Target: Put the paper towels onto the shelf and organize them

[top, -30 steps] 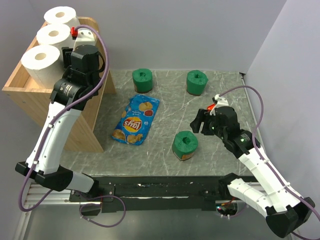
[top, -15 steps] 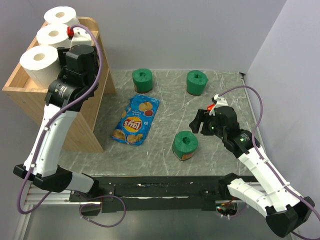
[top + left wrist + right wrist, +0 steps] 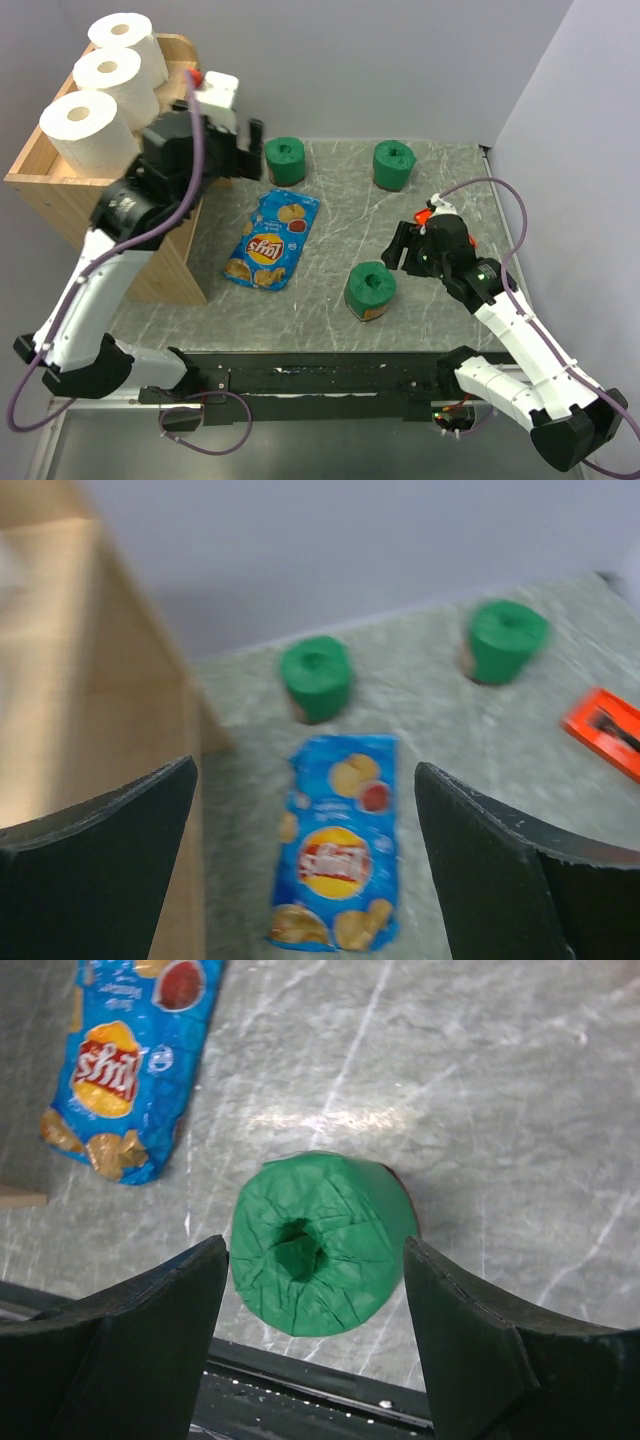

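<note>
Three white paper towels [image 3: 82,120] [image 3: 105,72] [image 3: 120,35] stand in a row on the top tray of the wooden shelf [image 3: 60,190]. Three green paper towels stand on the table: two at the back [image 3: 286,160] [image 3: 393,164] and one near the front [image 3: 370,290]. My left gripper [image 3: 243,158] is open and empty, off the shelf's right side, high over the chip bag [image 3: 335,850]. My right gripper [image 3: 316,1260] hangs open above the table near the front green roll [image 3: 340,1200], pointing toward it, not touching it.
A blue chip bag [image 3: 272,238] lies flat between the shelf and the green rolls. A small flat red-orange object [image 3: 605,730] lies on the table at the right, near my right gripper. The shelf's side panel [image 3: 90,680] is close on the left gripper's left.
My left gripper has opened wide and swung right, away from the white rolls and off the shelf, out over the table. The right arm has barely moved.
</note>
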You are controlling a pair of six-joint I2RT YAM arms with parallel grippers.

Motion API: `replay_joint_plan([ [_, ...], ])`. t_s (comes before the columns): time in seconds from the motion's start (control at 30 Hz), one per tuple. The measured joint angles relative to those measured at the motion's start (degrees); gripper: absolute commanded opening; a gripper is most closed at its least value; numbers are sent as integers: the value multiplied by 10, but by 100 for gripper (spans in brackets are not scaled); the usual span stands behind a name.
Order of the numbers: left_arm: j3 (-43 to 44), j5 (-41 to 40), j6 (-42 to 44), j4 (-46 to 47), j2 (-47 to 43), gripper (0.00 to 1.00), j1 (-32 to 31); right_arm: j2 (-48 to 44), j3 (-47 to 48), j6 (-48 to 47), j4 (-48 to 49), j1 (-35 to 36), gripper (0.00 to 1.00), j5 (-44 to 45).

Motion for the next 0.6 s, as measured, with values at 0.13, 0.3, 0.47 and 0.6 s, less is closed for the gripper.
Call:
replay_joint_plan([
  [0.13, -41, 37, -24, 16, 28, 99, -62, 11, 0, 25, -17, 0, 78, 20],
  [0.3, -119, 101, -75, 60, 94, 96, -94, 42, -3, 59, -42, -2, 78, 40],
  [0.47, -185, 150, -144, 96, 165, 94, -119, 30, -10, 97, -63, -5, 78, 82],
  [0.6, -221, 178, -183, 120, 204, 92, -156, 8, -10, 126, -82, -6, 78, 129],
])
